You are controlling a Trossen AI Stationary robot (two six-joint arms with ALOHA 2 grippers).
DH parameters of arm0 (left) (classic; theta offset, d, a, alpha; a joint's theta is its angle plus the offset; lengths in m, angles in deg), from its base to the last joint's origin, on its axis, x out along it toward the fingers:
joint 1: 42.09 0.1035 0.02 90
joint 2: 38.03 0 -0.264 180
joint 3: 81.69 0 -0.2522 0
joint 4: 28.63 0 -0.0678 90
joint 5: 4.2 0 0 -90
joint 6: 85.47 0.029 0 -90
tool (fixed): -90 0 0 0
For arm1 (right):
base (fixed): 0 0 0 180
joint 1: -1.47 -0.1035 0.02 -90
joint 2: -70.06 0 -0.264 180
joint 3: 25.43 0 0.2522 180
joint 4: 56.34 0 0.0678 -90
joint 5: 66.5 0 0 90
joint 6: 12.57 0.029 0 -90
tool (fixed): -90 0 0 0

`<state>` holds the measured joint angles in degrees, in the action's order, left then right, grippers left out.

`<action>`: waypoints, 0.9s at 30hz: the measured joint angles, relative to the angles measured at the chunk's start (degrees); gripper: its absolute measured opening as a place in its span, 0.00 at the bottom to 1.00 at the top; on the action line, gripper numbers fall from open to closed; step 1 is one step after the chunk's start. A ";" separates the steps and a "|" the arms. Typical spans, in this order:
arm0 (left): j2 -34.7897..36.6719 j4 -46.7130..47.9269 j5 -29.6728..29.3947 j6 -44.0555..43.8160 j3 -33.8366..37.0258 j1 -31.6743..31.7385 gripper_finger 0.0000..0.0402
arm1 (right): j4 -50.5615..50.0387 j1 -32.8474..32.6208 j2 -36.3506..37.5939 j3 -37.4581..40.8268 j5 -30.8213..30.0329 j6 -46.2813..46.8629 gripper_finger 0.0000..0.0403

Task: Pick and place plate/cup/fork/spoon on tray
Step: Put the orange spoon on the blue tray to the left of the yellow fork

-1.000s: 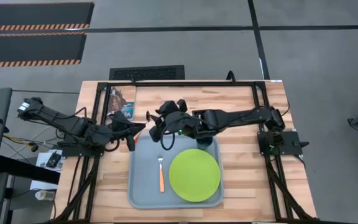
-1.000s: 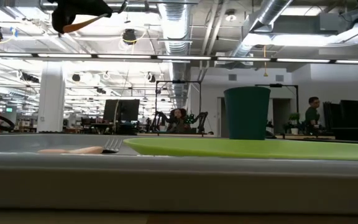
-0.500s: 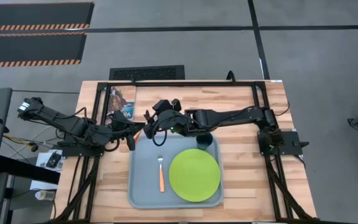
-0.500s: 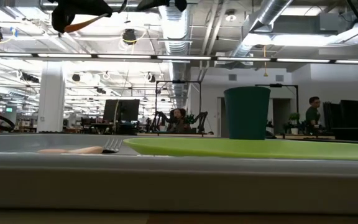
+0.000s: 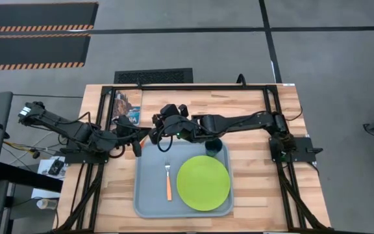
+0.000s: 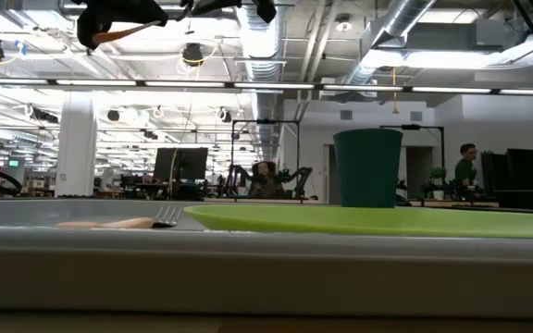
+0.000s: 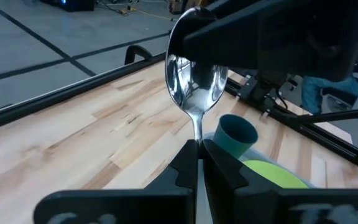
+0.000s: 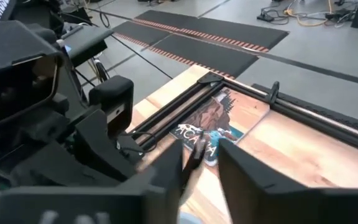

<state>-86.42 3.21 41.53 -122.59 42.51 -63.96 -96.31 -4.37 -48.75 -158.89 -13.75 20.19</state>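
Reaching further left, the right gripper (image 5: 156, 123), fingers spread, meets the small silver-bowled spoon (image 7: 194, 84) pinched by the left gripper (image 7: 197, 163) above the light blue-grey tray's (image 5: 149, 195) far-left corner; a mistimed handover could drop it.

From overhead the spoon (image 7: 194, 81) is basically lost where the left tool (image 5: 145, 136) and the right tool (image 5: 158, 127) crowd together over the tray (image 5: 149, 195) corner, and from the left wrist camera its handle is buried between the dark fingers (image 7: 182, 168), with the top of its bowl covered by the other arm. From bench level the plate (image 6: 378, 219) is just a thin edge-on strip, most of the fork (image 6: 123, 222) sits behind the tray rim, and both arms are cut off by the top edge. The booklet's large print is readable as far as "ACA", partly blocked by the right fingers (image 8: 166, 168).
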 joint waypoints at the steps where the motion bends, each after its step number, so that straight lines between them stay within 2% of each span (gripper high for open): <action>1: -0.02 -0.01 0.00 0.00 0.00 0.00 0.00 | -0.05 -0.03 0.00 0.00 0.02 0.21 0.25; 6: -0.02 0.07 -0.39 -0.22 0.00 0.00 0.00 | -0.04 0.02 0.00 0.00 0.01 0.43 0.04; 11: -0.02 0.04 -0.06 -0.31 0.02 0.00 0.02 | -0.11 -0.03 0.02 0.00 0.01 0.40 0.06; 14: 0.04 0.03 1.69 -0.18 0.02 0.00 0.06 | -0.23 0.14 0.02 0.00 0.68 -0.54 0.03; 20: 4.07 -0.11 6.58 0.05 0.07 0.00 0.23 | -0.44 3.66 1.48 -0.10 12.84 -1.75 0.03; 27: 13.34 -0.12 15.73 1.20 0.04 -0.02 0.41 | -5.45 6.86 2.49 0.00 20.81 -2.81 0.02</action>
<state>-73.07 3.10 57.26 -121.39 42.54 -63.98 -101.77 2.49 -46.26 -158.89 7.06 17.38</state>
